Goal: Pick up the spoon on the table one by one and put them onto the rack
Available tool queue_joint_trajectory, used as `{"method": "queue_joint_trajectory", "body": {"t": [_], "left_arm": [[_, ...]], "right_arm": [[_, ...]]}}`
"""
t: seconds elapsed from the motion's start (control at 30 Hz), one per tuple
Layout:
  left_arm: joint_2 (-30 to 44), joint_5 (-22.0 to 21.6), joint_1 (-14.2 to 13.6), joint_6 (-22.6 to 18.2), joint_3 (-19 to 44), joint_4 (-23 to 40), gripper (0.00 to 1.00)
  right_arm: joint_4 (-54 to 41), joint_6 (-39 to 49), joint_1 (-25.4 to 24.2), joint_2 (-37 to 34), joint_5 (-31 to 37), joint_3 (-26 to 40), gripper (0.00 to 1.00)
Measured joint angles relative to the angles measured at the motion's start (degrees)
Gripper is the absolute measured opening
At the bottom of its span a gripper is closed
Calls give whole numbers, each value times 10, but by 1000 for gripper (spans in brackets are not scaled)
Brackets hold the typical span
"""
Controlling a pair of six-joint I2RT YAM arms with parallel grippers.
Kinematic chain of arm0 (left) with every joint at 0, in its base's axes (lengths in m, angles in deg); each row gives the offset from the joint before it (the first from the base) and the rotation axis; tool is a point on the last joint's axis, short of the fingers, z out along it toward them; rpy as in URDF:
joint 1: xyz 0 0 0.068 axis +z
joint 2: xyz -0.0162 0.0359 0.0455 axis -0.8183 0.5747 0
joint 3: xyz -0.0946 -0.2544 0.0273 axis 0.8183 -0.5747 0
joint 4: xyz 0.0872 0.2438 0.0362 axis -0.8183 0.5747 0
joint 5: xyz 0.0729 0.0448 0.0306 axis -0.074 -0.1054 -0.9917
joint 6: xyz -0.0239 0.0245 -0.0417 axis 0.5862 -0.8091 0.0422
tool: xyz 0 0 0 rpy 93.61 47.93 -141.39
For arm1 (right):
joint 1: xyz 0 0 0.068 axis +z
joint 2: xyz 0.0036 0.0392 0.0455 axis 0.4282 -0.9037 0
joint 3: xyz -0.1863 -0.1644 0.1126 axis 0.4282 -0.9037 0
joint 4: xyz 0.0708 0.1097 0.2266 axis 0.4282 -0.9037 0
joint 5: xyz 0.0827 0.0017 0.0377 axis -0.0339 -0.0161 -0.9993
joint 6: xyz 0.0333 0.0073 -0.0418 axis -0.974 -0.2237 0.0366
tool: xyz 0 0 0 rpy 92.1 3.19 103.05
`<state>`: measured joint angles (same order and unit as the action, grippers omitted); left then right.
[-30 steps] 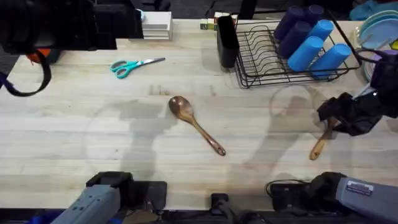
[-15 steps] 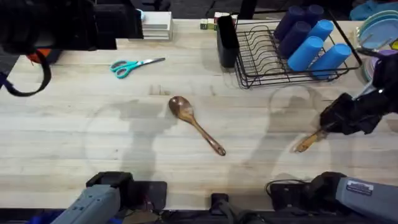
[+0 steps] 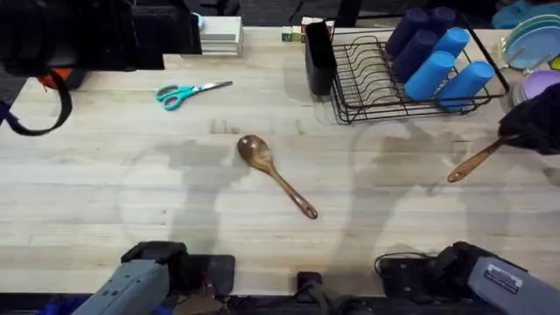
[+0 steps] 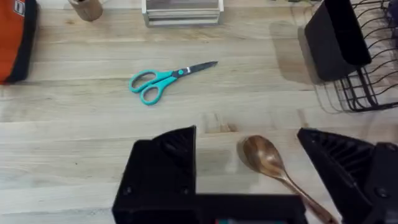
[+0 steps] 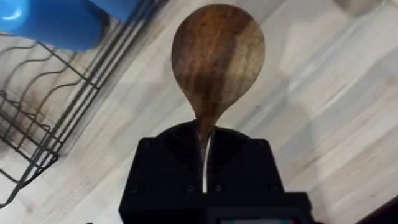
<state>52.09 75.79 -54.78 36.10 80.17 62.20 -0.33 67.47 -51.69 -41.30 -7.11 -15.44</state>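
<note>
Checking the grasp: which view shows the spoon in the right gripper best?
Right wrist. The held spoon has its whole bowl up close, its neck pinched in the right gripper. Overhead shows just its handle sticking out from the dark arm at the table's right edge. Left wrist shows the other spoon instead.

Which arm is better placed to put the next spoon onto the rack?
Right. The right gripper is already shut on the lighter spoon, lifted near the rack. The left gripper is open over the dark spoon, which lies on the table.
</note>
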Motion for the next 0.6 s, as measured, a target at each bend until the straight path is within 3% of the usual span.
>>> {"method": "queue_joint_trajectory", "body": {"t": [0.2,0.6], "left_arm": [[0,0,0,0,0,0,994],[0,0,0,0,0,0,993]], "right_arm": [[38,49,29,18,0,19,32],[205,100,184,18,0,57,32]]}}
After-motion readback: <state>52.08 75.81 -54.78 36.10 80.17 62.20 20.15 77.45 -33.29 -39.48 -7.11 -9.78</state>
